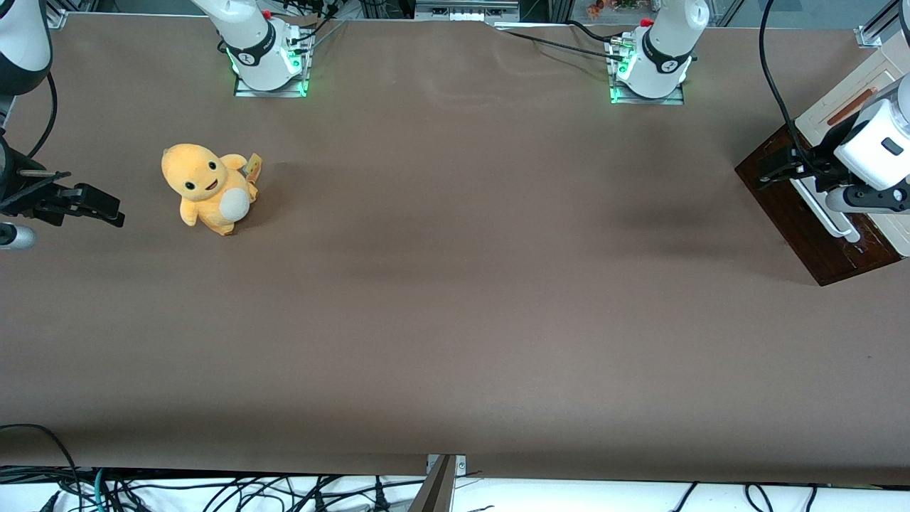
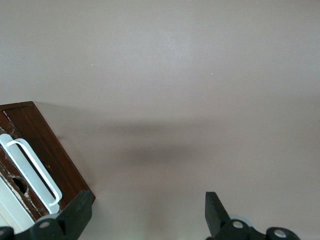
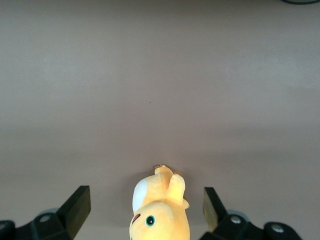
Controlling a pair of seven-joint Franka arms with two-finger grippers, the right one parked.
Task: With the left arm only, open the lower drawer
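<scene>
The cabinet stands at the working arm's end of the table, its cream top panel (image 1: 864, 96) partly under the left arm (image 1: 878, 142). The lower drawer's glossy dark brown front (image 1: 817, 249) carries a white bar handle (image 1: 842, 227). It looks flush with the cabinet. My gripper (image 1: 778, 167) hovers over the end of that front that lies farther from the front camera, open, with nothing between its fingers. In the left wrist view the drawer front (image 2: 55, 155) and its handle (image 2: 30, 167) lie beside one fingertip (image 2: 80, 207), and only brown table shows between the jaws of the gripper (image 2: 147, 210).
A yellow plush toy (image 1: 210, 188) sits toward the parked arm's end of the table, also seen between the parked gripper's fingers (image 3: 160, 210). Two arm bases (image 1: 270, 60) (image 1: 650, 67) stand along the table edge farthest from the front camera. Cables hang below the near edge.
</scene>
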